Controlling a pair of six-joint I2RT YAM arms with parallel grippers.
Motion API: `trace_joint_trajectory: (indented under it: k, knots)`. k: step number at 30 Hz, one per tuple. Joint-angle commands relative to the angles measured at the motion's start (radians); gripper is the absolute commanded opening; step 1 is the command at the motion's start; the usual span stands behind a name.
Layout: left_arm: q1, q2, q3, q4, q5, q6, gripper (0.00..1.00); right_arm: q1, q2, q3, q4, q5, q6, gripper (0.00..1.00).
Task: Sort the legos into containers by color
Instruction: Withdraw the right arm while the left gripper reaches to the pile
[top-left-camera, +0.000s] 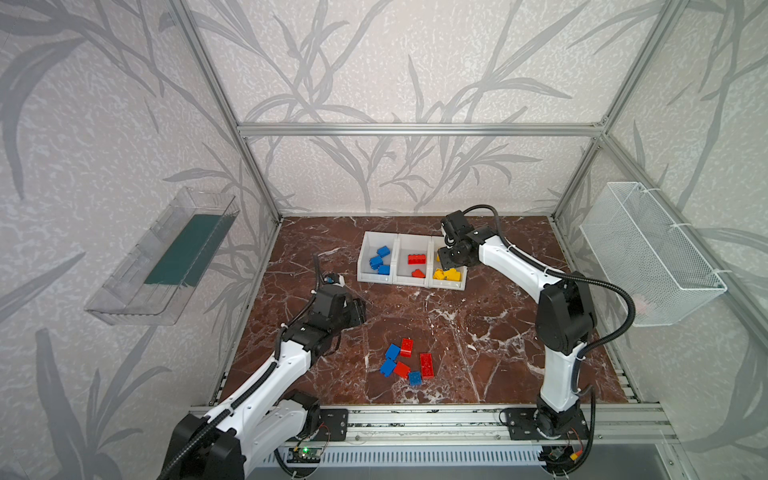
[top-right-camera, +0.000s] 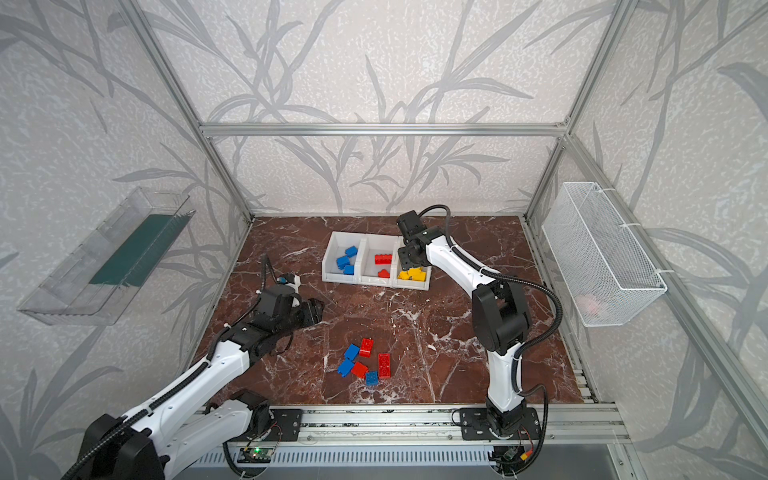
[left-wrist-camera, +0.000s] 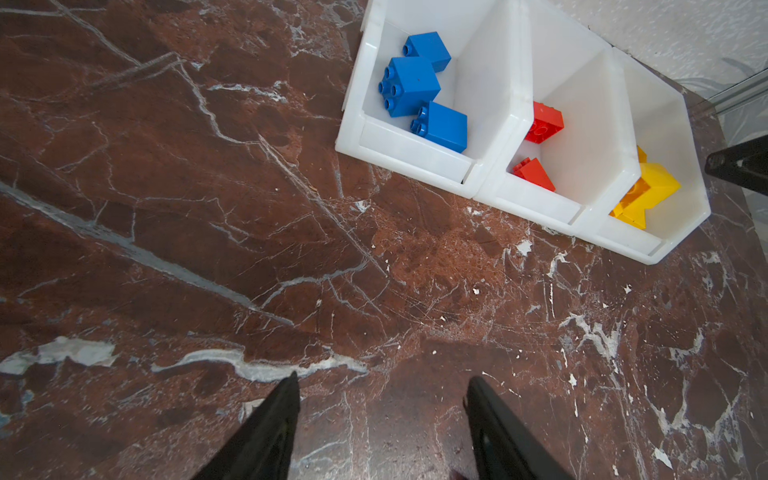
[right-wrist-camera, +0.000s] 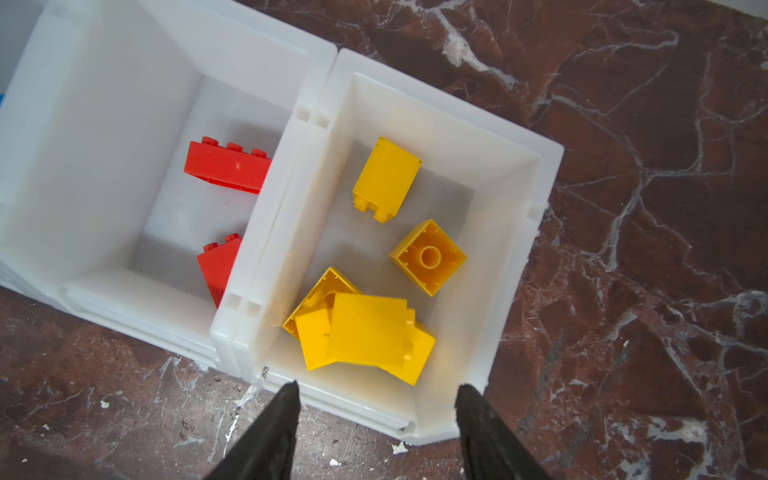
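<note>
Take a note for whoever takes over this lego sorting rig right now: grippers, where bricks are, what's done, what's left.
Left gripper: open, empty, above the brown marble tabletop.
Right gripper: open, empty, over the right white plastic bin.
Done: three blue plastic bricks in the left bin, two red bricks in the middle bin, yellow bricks in the right one.
Remaining: three loose blue bricks and three loose red bricks, clustered near the table's front; no yellow loose.
</note>
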Motion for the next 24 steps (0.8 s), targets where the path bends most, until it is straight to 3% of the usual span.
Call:
trace_joint_trajectory:
  k: [1,12,24]
  knots:
    - [-0.009,-0.015,-0.012,-0.014,-0.003,-0.016,0.67,0.001,0.001,0.023,-0.021,-0.012,0.003,0.63]
    - [-0.069,-0.001,-0.002,-0.015,0.008,0.011,0.67,0.001,-0.135,-0.067,-0.006,-0.035,0.024,0.64]
    - [-0.285,0.119,0.052,-0.047,-0.003,0.061,0.67,0.004,-0.494,-0.489,0.05,-0.079,0.128,0.64]
